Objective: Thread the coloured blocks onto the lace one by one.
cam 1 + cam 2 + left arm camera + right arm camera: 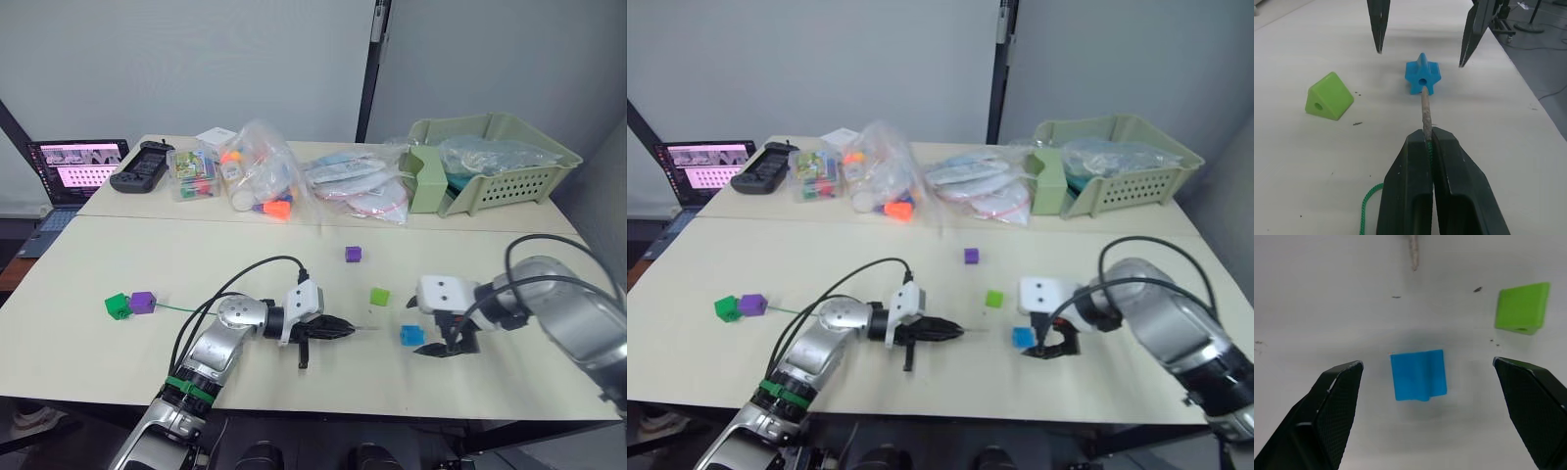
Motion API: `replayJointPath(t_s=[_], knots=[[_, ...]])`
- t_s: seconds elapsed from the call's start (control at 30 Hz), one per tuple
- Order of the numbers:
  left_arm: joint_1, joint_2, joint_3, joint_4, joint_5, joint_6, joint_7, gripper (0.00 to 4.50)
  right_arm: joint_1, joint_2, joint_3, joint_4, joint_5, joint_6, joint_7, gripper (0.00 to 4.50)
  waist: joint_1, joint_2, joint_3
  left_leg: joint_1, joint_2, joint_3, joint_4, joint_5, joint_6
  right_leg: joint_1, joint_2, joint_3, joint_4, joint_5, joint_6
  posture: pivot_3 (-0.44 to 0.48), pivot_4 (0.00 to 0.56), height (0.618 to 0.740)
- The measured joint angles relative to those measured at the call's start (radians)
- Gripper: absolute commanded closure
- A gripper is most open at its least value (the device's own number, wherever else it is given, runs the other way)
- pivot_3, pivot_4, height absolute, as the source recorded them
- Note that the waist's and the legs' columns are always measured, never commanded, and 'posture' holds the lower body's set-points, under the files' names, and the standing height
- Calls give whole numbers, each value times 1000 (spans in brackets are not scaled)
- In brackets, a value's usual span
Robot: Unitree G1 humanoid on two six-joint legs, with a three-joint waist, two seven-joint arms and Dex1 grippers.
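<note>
Pointing its stiff pale tip at the blue block (1422, 77), the lace (1425, 111) ran straight out from your left gripper (1428, 142), whose fingers were clamped on it. Your right gripper (1425, 367) stood spread wide over that block, touching nothing. The lime green block (379, 296) lay just beside

Block (411, 335) between left gripper (345, 332) and right gripper (440, 349); basket (549, 182) behind, right.
</note>
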Motion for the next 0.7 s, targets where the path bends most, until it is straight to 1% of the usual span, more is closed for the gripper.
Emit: replayJointPath(t_s=[0.1, 0.2, 0.33, 0.4, 0.43, 0.5, 0.53, 0.7], knots=[[4, 0, -1, -1, 1, 0, 10, 4500, -16, 34, 48, 32, -51, 6, 23, 7, 2, 0, 0, 0, 0, 0, 0, 0, 0, 0, 0, 0, 0, 0, 0, 0, 150, 733], [8, 2, -1, -1, 1, 0, 15, 4500, -25, 53, 70, 58, -92, 8, 40, 7, 1, 0, 0, 0, 0, 0, 0, 0, 0, -1, 0, 0, 1, 0, 0, 0, 150, 733], [8, 2, -4, -2, 1, 0, 16, 4500, -32, 71, 79, 67, -112, 15, 53, 1134, 0, 0, 0, 0, 0, 0, 0, 0, 0, -1, 0, 0, 1, 0, 0, 0, 150, 733], [8, 2, -7, -2, 1, 0, 16, 4500, -32, 74, 79, 66, -117, 18, 64, 1864, 0, 0, 0, 0, 0, 0, 0, 0, 0, -1, 0, 0, 1, 0, 0, 0, 150, 733], [8, 1, -8, -2, 1, 0, 16, 4500, -32, 75, 79, 64, -120, 20, 66, 2126, 0, 0, 0, 0, 0, 0, 0, 0, 0, -1, 0, 0, 1, 0, 0, 0, 150, 733], [8, 1, -13, -2, 3, 0, 17, 4500, -32, 75, 79, 60, -121, 33, 69, 2865, 0, 0, 0, 0, 0, 0, 0, 0, 0, -1, 0, 0, 1, 0, 0, 0, 150, 733], [8, 0, -17, -2, 6, 0, 17, 4500, -32, 75, 79, 55, -122, 41, 70, 3121, 0, 0, 0, 0, 0, 0, 0, 0, 0, -1, 0, 0, 1, 0, 0, 0, 150, 733], [-5, -18, -44, 29, 37, -4, 18, 4500, -32, 87, 78, 20, -122, 120, 65, 3120, 0, 0, 0, 0, 0, 0, 0, 0, 0, -1, 0, 0, 2, 0, 0, 0, 150, 733]])
